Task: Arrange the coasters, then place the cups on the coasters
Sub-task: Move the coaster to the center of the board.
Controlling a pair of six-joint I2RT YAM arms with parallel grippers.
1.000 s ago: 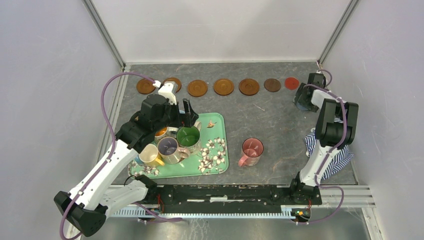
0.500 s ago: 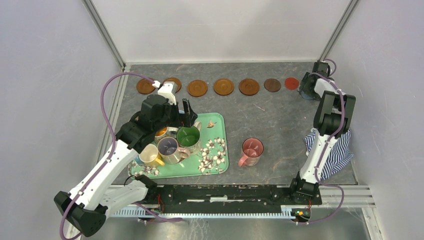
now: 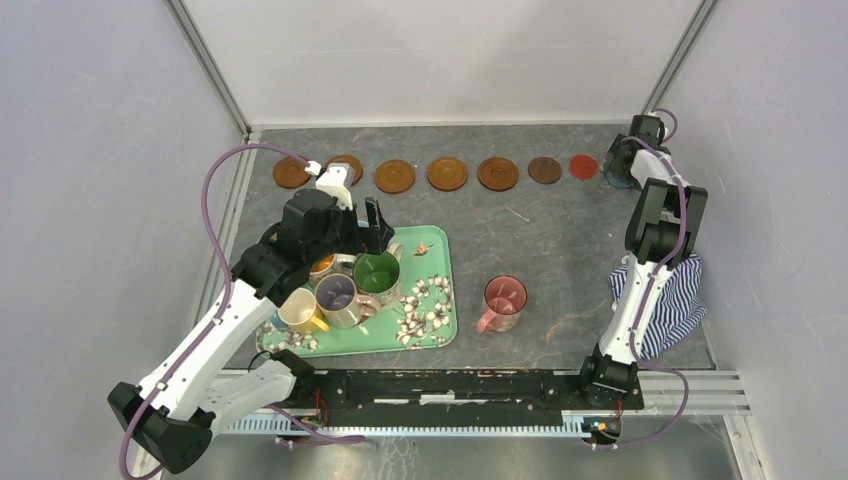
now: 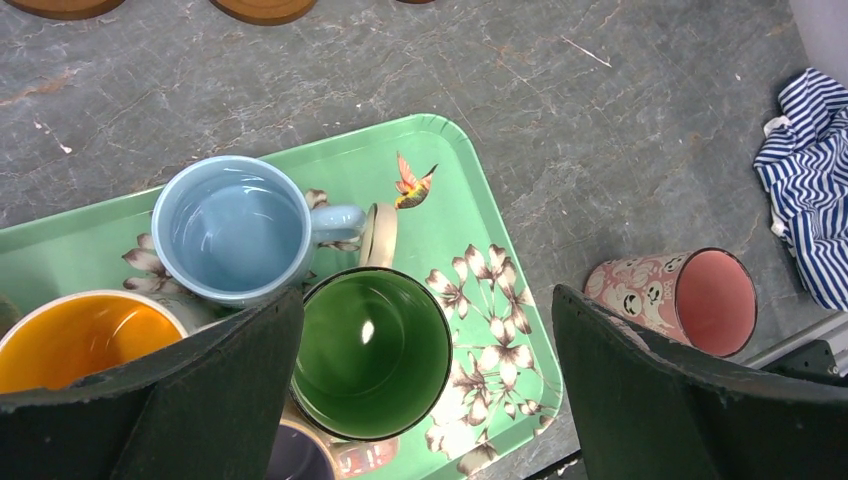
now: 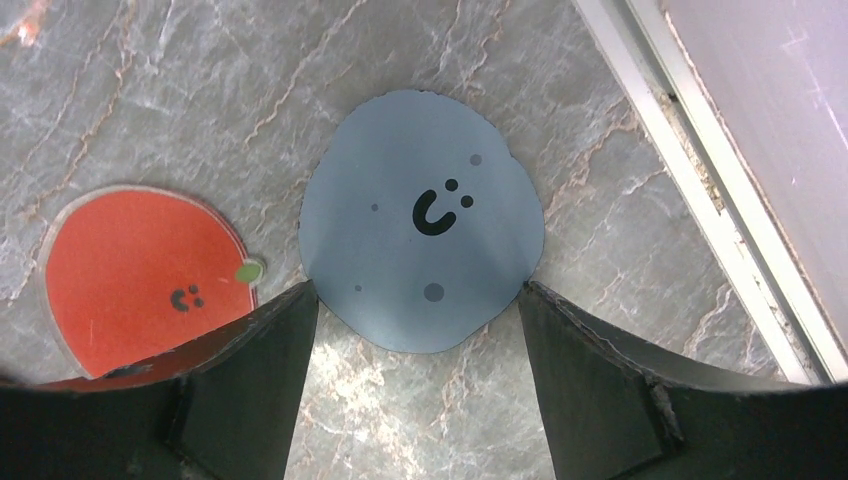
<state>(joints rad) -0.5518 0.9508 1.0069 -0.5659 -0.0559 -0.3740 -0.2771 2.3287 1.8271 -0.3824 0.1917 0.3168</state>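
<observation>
Now that my right arm has swung out to the far right corner of the bench (image 3: 560, 230), the coaster row (image 3: 447, 173) gains its end piece. My left jaws have not moved: wide apart above the green tray (image 4: 470, 170), straddling the green cup (image 4: 372, 352). The pink cup (image 3: 503, 298) stands alone on the bench, right of the tray. My right jaws pinch the blue-grey coaster (image 5: 420, 220) across its edges. It lies flat, just beside the red coaster (image 5: 140, 270). My guess: release next, then start on the cups.
</observation>
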